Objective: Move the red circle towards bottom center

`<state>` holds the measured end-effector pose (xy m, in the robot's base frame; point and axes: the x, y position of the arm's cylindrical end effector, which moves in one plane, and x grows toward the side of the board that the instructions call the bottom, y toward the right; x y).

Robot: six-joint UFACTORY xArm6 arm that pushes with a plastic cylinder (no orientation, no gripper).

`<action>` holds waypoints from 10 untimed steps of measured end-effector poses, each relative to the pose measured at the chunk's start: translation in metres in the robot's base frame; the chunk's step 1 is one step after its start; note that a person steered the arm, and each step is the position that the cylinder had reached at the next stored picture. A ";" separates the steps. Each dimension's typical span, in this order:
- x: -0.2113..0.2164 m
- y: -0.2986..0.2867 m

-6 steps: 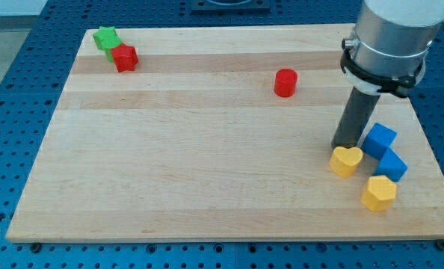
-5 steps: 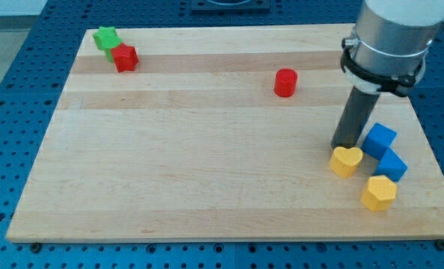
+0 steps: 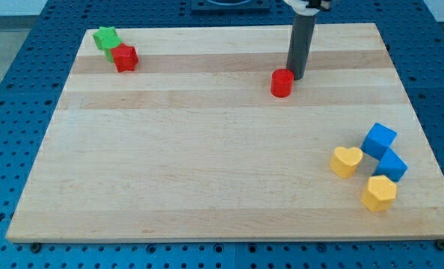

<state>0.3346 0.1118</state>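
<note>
The red circle (image 3: 282,83) is a short red cylinder on the wooden board (image 3: 207,164), right of centre in the upper part of the view. My tip (image 3: 295,78) stands just to the upper right of it, touching or almost touching its edge. The dark rod rises from there out of the view's top.
A green star-like block (image 3: 105,37) and a red block (image 3: 125,57) sit together at the top left. At the bottom right lie a yellow heart (image 3: 345,161), a yellow hexagon-like block (image 3: 378,193) and two blue blocks (image 3: 379,140) (image 3: 392,165).
My tip left the yellow heart at the lower right and moved up and left to the red circle. The red circle shifted slightly left and down.
</note>
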 end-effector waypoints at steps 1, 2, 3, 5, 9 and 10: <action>0.001 -0.019; 0.008 -0.071; 0.010 -0.078; 0.031 -0.057; 0.101 -0.060; 0.124 -0.060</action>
